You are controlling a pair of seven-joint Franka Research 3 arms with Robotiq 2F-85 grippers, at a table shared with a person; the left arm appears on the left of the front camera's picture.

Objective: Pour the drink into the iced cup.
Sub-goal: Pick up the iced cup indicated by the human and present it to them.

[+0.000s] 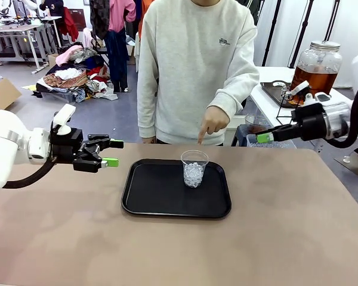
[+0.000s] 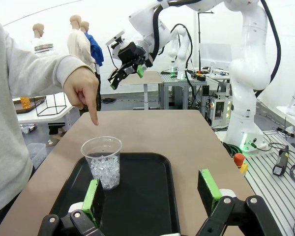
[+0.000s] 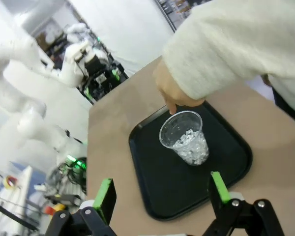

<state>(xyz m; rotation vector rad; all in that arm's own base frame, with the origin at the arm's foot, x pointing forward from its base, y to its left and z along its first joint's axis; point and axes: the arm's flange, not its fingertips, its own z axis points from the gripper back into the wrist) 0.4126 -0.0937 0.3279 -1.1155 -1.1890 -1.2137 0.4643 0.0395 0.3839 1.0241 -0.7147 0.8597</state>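
Drink [image 1: 313, 80], translucent amber-brown and tea-like, fills the lower part of a big round glass jar dispenser [image 1: 322, 58] with a metal lid. It stands on a white side table [image 1: 271, 72] at two o'clock from the tray, well apart from the brown work table [image 1: 286, 226]. That jar looks heavy, smooth and breakable, so any hold would want both sides of its round body, below the lid. A clear plastic cup of ice [image 1: 194, 168] stands upright at one o'clock on the flat black tray [image 1: 149, 196]. It looks light and thin-walled, so a gentle hold around its middle should suit. A person's hand [image 1: 213, 122] points down at it from twelve. The left gripper [image 1: 113, 152] at nine and the right gripper [image 3: 161, 186] at three both hang with fingers spread, holding nothing.
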